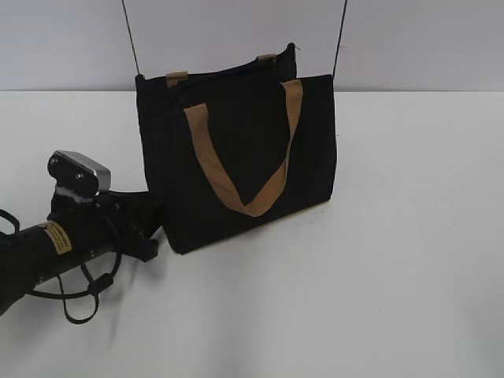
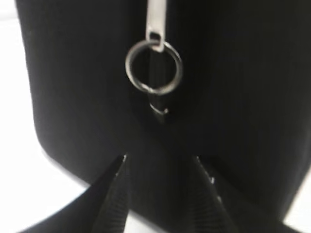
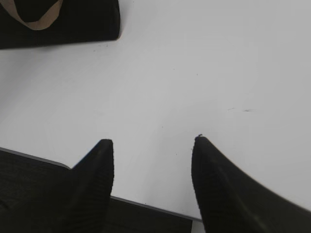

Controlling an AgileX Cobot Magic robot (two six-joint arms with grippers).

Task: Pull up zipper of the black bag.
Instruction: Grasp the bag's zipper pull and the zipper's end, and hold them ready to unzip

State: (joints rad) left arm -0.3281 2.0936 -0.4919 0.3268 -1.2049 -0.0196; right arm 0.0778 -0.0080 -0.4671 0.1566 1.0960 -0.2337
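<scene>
The black bag [image 1: 236,157] stands upright on the white table, with a tan strap handle [image 1: 236,189] hanging down its front. My left gripper [image 1: 153,236] is at the bag's lower left side. In the left wrist view the zipper's silver pull tab with its round ring [image 2: 154,67] hangs on the bag's side panel [image 2: 87,87], just above my fingers [image 2: 160,160], which hold the bag. My right gripper [image 3: 153,143] is open and empty above the bare table, out of the exterior view. A corner of the bag [image 3: 73,24] shows at the top left of the right wrist view.
The white table [image 1: 394,276] stretches to the right and in front of the bag. Two thin dark cords [image 1: 132,39] rise behind the bag. The left arm's cable loops on the table [image 1: 79,303]. The table's front edge [image 3: 146,206] lies under my right gripper.
</scene>
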